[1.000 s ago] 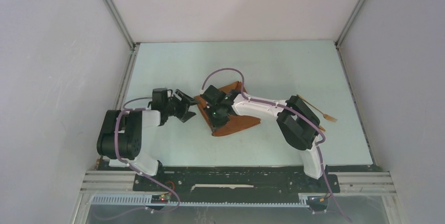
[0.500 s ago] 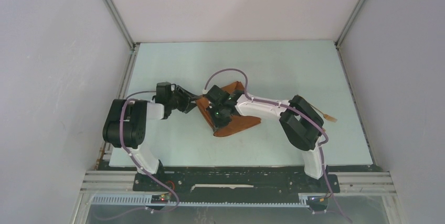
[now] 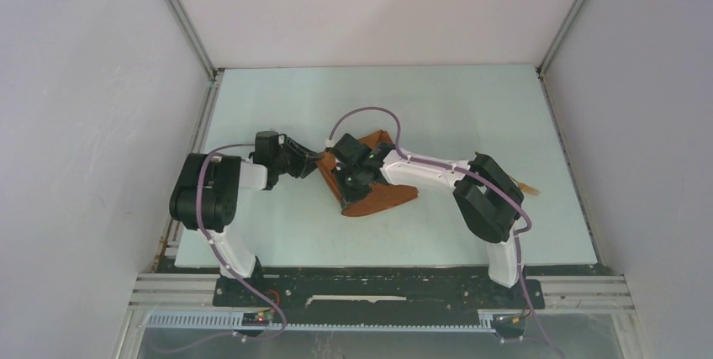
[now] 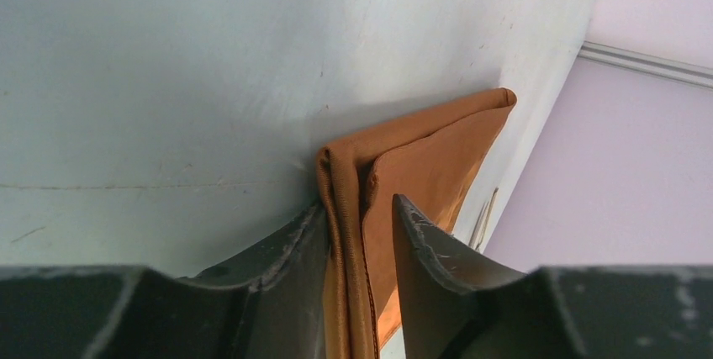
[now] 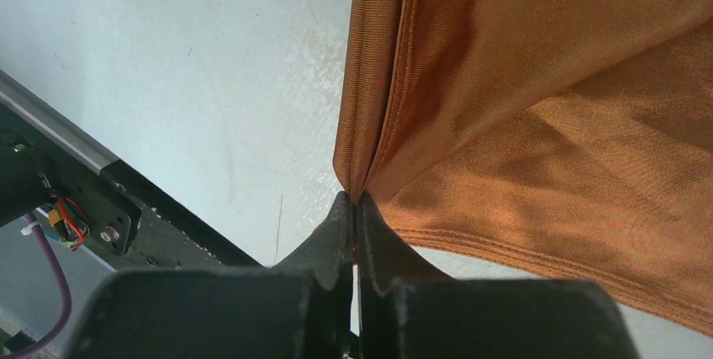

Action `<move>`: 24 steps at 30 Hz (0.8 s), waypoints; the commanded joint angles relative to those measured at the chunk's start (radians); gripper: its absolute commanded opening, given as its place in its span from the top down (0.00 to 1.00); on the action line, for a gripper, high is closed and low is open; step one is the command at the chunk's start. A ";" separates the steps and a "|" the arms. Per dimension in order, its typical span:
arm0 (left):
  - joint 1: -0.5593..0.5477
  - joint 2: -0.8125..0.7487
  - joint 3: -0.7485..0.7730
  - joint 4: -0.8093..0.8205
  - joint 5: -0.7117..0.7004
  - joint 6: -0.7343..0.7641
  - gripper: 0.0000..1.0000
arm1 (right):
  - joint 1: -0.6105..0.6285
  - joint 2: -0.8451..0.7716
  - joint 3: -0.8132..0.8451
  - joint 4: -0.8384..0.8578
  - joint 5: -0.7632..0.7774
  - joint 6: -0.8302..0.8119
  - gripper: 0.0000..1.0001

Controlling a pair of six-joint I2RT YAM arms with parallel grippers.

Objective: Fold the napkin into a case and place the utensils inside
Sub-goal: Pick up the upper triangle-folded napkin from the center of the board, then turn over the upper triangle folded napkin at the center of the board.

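Note:
The rust-orange napkin [image 3: 382, 197] lies partly folded at the middle of the table, one part lifted. My right gripper [image 3: 349, 176] is shut on a bunched corner of the napkin [image 5: 546, 107], with the jaws [image 5: 355, 197] pressed together on the cloth. My left gripper [image 3: 315, 164] reaches in from the left. Its jaws [image 4: 357, 205] straddle the folded edge of the napkin [image 4: 429, 157]: the left finger touches the cloth and a gap remains at the right finger. The golden utensils [image 3: 528, 187] lie at the right, mostly hidden behind my right arm. They show as thin rods [image 4: 483, 216] in the left wrist view.
The pale table [image 3: 277, 233] is bounded by grey walls on the left, right and back. The black base rail [image 3: 378, 287] runs along the near edge. My right arm's elbow [image 3: 488, 199] stands over the right part of the table.
My left gripper has moved onto the napkin's edge and its jaws have narrowed around it. My right arm's elbow has shifted right, covering more of the utensils.

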 commanded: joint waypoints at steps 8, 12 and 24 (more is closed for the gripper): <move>-0.011 -0.004 0.025 -0.057 -0.069 0.025 0.77 | -0.005 -0.062 -0.011 0.016 0.005 -0.024 1.00; -0.010 -0.085 0.041 -0.139 -0.076 0.040 0.96 | 0.022 -0.073 -0.010 0.013 0.022 -0.034 1.00; 0.338 -0.696 0.125 -0.763 -0.055 0.284 1.00 | 0.245 -0.033 0.236 0.117 -0.233 0.052 1.00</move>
